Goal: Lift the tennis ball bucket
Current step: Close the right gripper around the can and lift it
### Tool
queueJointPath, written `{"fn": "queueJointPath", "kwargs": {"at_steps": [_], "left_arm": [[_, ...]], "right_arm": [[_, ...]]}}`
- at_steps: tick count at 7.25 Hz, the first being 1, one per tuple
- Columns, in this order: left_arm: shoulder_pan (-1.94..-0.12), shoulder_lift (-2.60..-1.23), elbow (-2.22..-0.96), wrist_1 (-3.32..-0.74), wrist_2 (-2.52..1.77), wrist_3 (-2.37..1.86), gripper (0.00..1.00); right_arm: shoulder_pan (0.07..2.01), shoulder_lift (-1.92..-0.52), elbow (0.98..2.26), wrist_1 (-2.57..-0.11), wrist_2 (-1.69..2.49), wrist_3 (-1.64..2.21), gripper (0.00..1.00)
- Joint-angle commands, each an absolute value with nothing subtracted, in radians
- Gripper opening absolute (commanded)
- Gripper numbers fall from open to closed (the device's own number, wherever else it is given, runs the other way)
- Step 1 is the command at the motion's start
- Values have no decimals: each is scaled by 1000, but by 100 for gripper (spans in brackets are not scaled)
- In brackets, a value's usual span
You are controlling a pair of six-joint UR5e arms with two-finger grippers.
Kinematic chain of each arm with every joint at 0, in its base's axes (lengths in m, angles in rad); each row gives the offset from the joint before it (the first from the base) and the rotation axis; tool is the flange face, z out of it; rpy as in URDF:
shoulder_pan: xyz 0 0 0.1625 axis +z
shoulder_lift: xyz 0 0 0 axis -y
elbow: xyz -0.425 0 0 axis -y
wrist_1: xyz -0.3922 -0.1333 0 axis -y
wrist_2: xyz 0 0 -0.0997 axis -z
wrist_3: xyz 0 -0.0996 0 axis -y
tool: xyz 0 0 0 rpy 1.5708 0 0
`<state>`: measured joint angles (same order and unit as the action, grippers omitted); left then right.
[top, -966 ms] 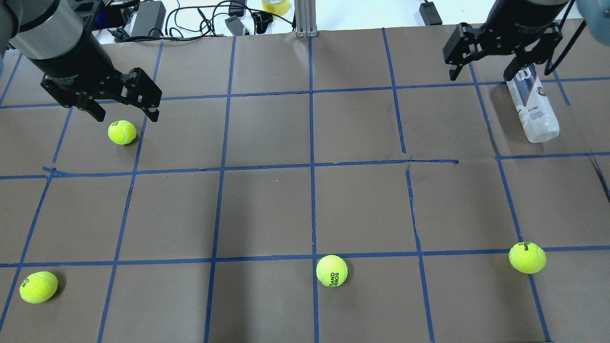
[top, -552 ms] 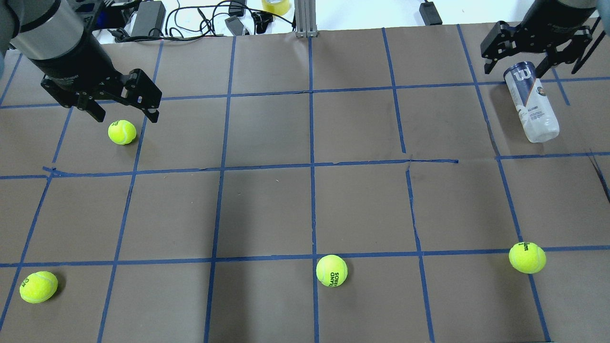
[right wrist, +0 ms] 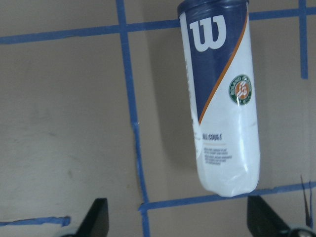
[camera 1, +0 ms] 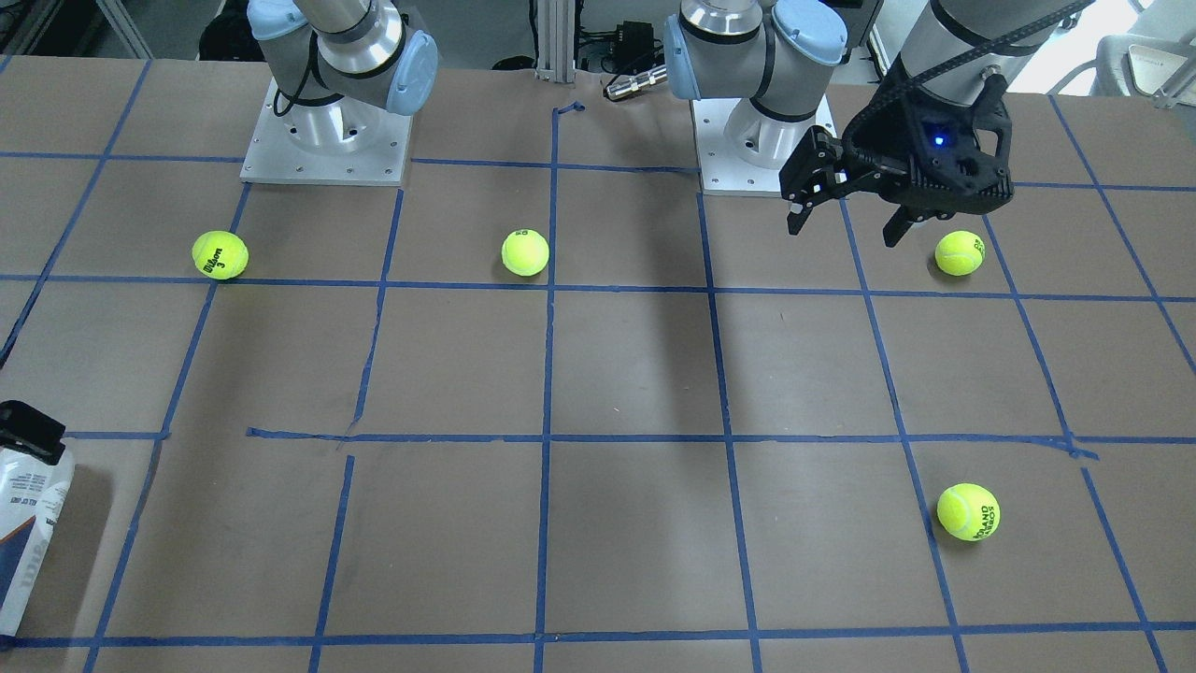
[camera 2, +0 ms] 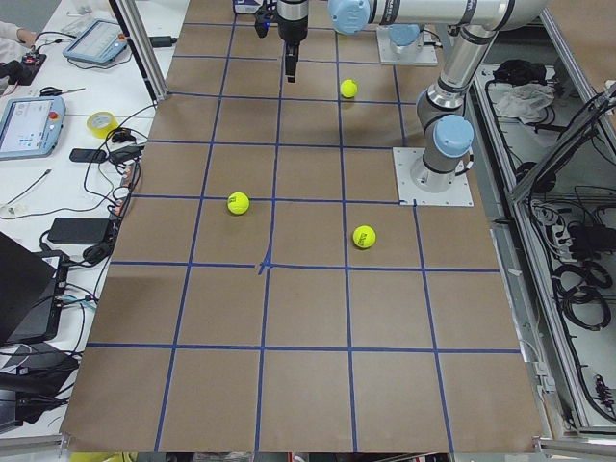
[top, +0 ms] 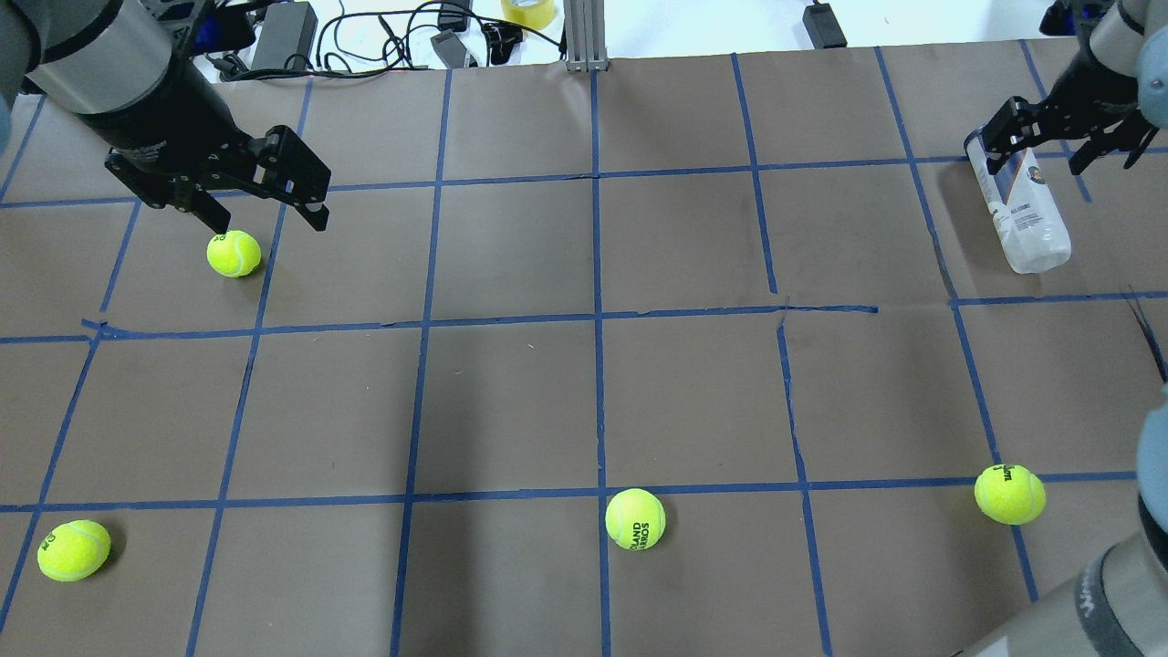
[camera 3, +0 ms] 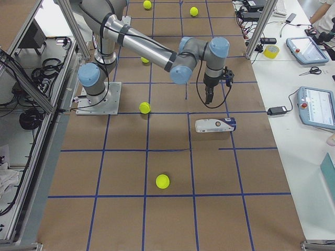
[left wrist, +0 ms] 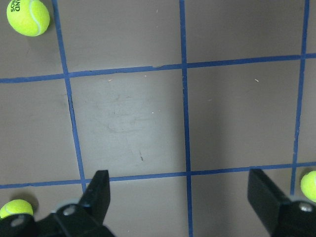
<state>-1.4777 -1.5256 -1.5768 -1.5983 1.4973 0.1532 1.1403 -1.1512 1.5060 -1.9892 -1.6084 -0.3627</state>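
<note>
The tennis ball bucket (top: 1027, 214) lies on its side at the table's far right, dark blue rim toward the back. It also shows in the right wrist view (right wrist: 224, 98), in the exterior right view (camera 3: 214, 125) and cut off at the left edge of the front view (camera 1: 28, 533). My right gripper (top: 1040, 157) is open above the can's rim end and apart from it; its fingertips (right wrist: 96, 217) frame the bottom of the right wrist view. My left gripper (top: 265, 205) is open and empty at the far left, high over the table, with a loose tennis ball (top: 234, 253) below.
Three more tennis balls lie near the front edge: front left (top: 74, 549), middle (top: 635, 518) and front right (top: 1009, 494). Cables, adapters and a tape roll (top: 527, 11) lie beyond the back edge by a metal post (top: 584, 36). The arm bases (camera 1: 322, 140) stand at the robot's side.
My right gripper has moved right and down, from left of the can's rim end to over it. My left gripper has shifted slightly right. The can has not moved.
</note>
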Motion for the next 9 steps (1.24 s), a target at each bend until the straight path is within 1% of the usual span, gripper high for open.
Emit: {"fn": "queueJointPath", "kwargs": {"at_steps": [1,2,8,9], "left_arm": [[-1480,-1528,-1581,-1601,1497,155,100],[-1479,-1517,-1595,-1606,1509,156,100],[-1476,-1531,-1611,-1592,1517,156,100],[-1474,-1531,-1611,-1591,1517,156,100]], "right_arm": [[1079,-1010,1500,-2173,-1605,-498,100],[1059,-961,1485,-2207,-1589,-549,100],[1057,-911,1488,-2203,-1566,-555,100],[1057,-905,1488,-2201,-1568,-557,96]]}}
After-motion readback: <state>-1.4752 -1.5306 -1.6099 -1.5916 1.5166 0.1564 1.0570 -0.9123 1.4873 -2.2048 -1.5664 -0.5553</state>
